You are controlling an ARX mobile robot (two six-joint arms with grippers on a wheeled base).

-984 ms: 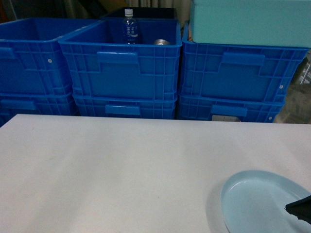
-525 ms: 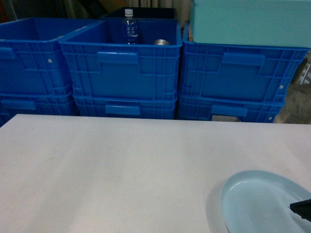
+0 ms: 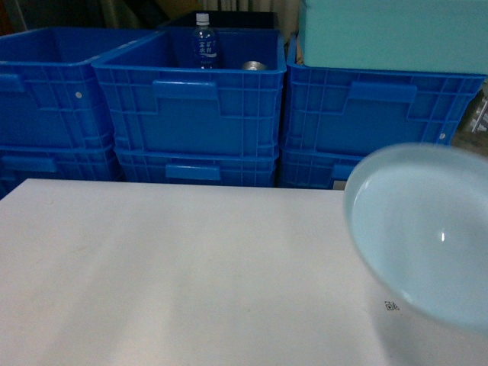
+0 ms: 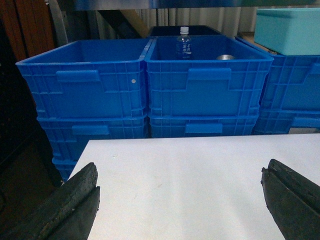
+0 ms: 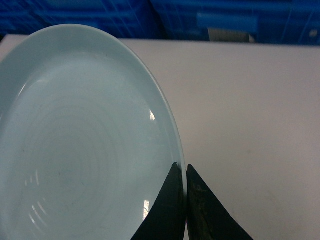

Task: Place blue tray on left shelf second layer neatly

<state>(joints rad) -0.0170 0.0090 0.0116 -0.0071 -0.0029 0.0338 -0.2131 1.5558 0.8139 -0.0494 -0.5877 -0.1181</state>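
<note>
In the left wrist view, the left pincer (image 4: 180, 200) is spread wide, its two dark fingers (image 4: 70, 207) at the lower left and lower right corners with bare white table (image 4: 185, 175) between them and nothing held. Beyond the table's far edge, stacked dark-blue crates (image 4: 90, 85) fill the upper half of that frame; a clear water bottle (image 4: 184, 44) stands in the middle crate, and a teal box (image 4: 289, 30) sits on the crates at the upper right.

In the head view the same crates (image 3: 191, 114) run across the top, the bottle (image 3: 203, 42) upper centre, the teal box (image 3: 393, 34) upper right. The blue tray (image 3: 423, 229) fills the right edge of the frame, lifted off the table (image 3: 175, 267) and tilted, its hollow facing the camera.

In the right wrist view the tray (image 5: 80, 140) covers the left two thirds of the frame. The right pincer (image 5: 185, 172) at bottom centre is clamped on its rim, one dark finger on each face of the edge.
</note>
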